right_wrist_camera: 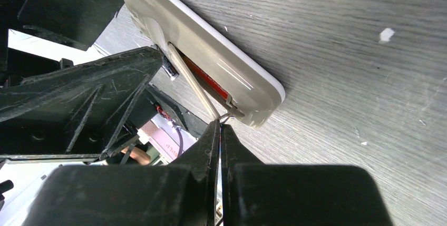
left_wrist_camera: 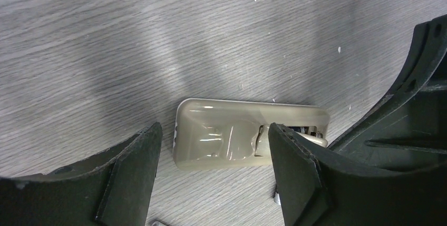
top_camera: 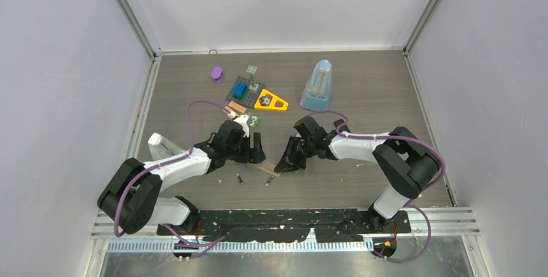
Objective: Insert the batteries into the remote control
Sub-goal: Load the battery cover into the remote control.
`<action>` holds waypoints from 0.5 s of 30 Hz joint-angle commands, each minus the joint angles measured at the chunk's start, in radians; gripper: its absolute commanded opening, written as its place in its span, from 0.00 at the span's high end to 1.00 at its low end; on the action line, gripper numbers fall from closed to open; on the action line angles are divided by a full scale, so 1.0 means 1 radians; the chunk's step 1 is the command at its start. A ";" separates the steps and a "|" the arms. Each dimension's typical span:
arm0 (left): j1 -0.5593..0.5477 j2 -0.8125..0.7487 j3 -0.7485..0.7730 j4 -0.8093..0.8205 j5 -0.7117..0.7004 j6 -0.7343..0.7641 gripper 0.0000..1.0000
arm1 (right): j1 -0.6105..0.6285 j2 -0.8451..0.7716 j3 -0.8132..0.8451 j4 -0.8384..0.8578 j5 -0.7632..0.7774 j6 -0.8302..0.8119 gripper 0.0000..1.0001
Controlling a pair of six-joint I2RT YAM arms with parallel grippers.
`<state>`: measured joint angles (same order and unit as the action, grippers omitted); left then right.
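The remote control (top_camera: 271,166) lies back-up between both grippers, beige in the left wrist view (left_wrist_camera: 232,131). Its battery compartment is open and a thin cover (right_wrist_camera: 192,81) stands tilted over a red-wrapped battery (right_wrist_camera: 208,81) inside. My left gripper (top_camera: 253,151) (left_wrist_camera: 213,128) is open, with its fingers either side of the remote's near half. My right gripper (top_camera: 284,164) (right_wrist_camera: 220,126) is shut, its tips touching the cover's end at the remote's (right_wrist_camera: 226,62) corner. Two loose batteries (top_camera: 239,177) (top_camera: 268,181) lie on the table in front.
Behind the grippers sit a purple piece (top_camera: 217,73), a grey plate with a blue block (top_camera: 242,90), an orange triangle (top_camera: 271,101) and a translucent blue container (top_camera: 318,86). A small green-and-white item (top_camera: 251,121) lies by the left wrist. Walls enclose the table.
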<state>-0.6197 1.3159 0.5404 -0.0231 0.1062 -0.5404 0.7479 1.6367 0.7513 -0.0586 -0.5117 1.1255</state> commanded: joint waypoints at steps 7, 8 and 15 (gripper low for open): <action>0.003 0.027 -0.023 0.086 0.064 0.018 0.26 | -0.002 0.043 0.066 -0.055 0.018 -0.031 0.92; 0.002 0.027 -0.023 0.086 0.065 0.020 0.27 | -0.003 0.045 0.068 -0.059 0.007 -0.031 0.92; 0.003 0.016 -0.036 0.095 0.056 0.033 0.29 | -0.030 0.051 0.091 -0.109 -0.051 -0.066 0.93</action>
<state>-0.6197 1.3346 0.5209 0.0311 0.1543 -0.5362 0.7338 1.6718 0.8101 -0.1390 -0.5453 1.0931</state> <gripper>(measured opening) 0.718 0.079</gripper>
